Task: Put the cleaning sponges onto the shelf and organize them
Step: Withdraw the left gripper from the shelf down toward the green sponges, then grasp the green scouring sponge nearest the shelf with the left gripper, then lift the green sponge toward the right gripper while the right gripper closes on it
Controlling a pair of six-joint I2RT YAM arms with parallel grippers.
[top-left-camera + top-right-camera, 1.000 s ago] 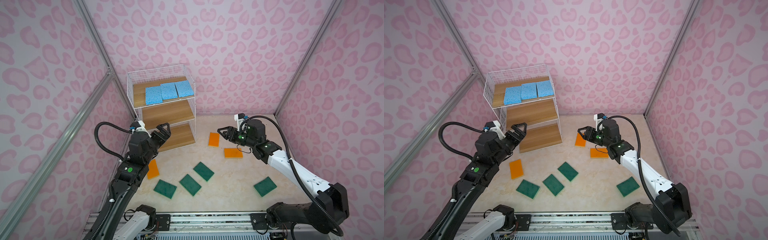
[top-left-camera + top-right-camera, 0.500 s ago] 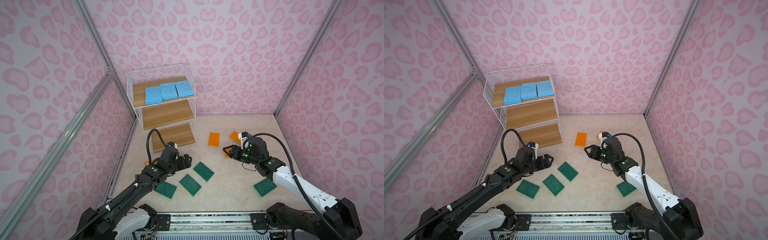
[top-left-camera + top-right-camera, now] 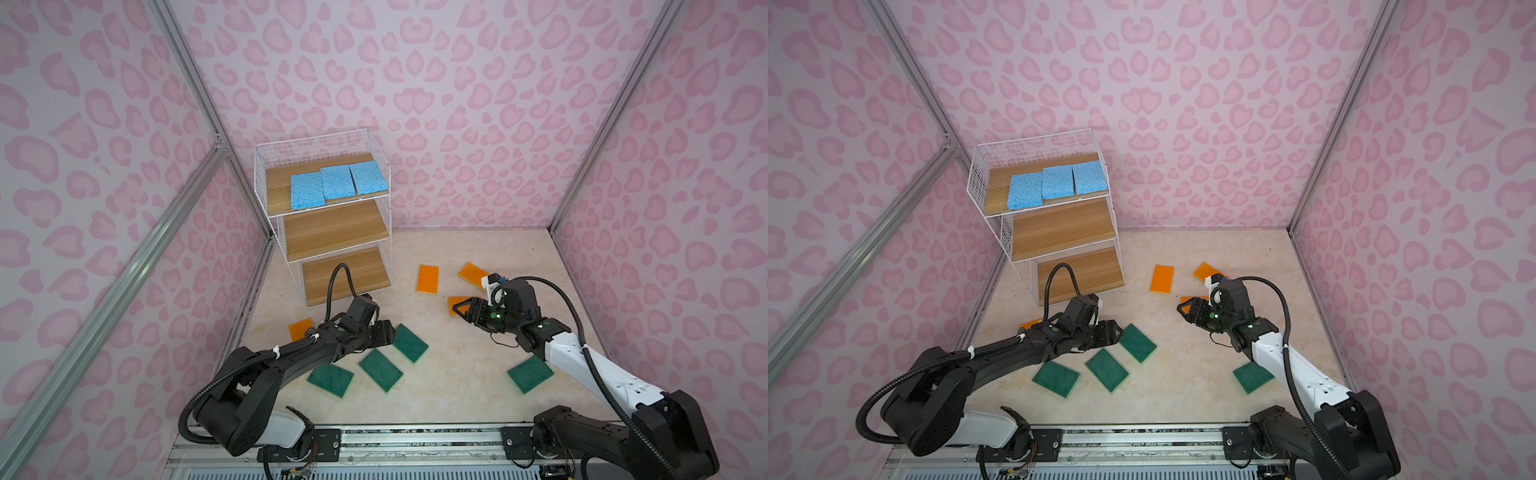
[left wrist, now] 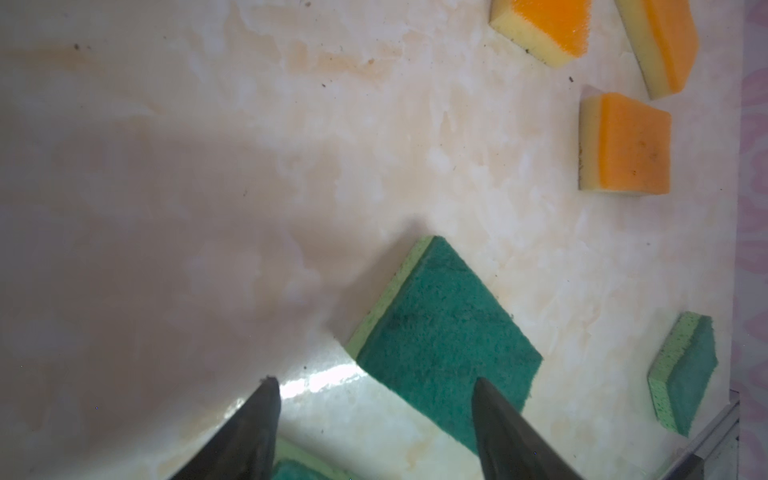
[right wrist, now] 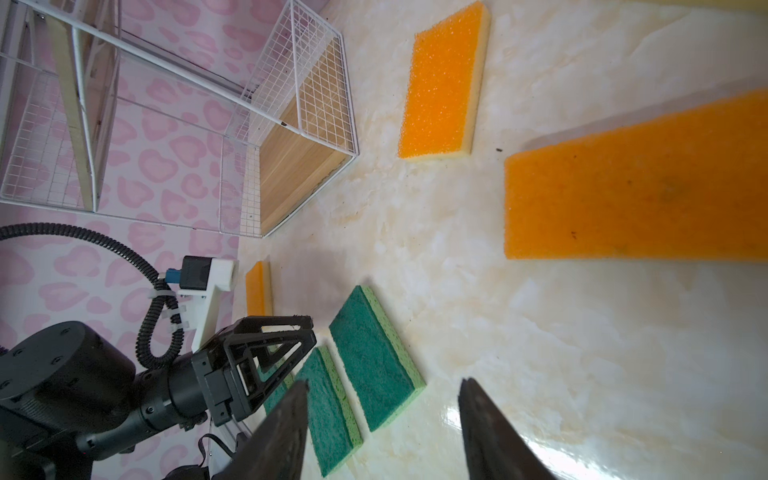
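Just before the shelf (image 3: 336, 232), left fingers (image 4: 257, 436) stand released astride a green sponge (image 4: 444, 328) edge; right fingers (image 5: 282, 436), released and empty, near an orange sponge (image 5: 636, 187).

— How was the left arm (image 3: 291, 363) set?
— Stretched low and far forward. The left gripper (image 4: 374, 379) had its jaws parted, nothing clamped between them.
— And the right arm (image 3: 582, 365)?
— Bent at the elbow, angled inward. The right gripper (image 5: 383, 381) had its jaws apart too, the left one off beside them.
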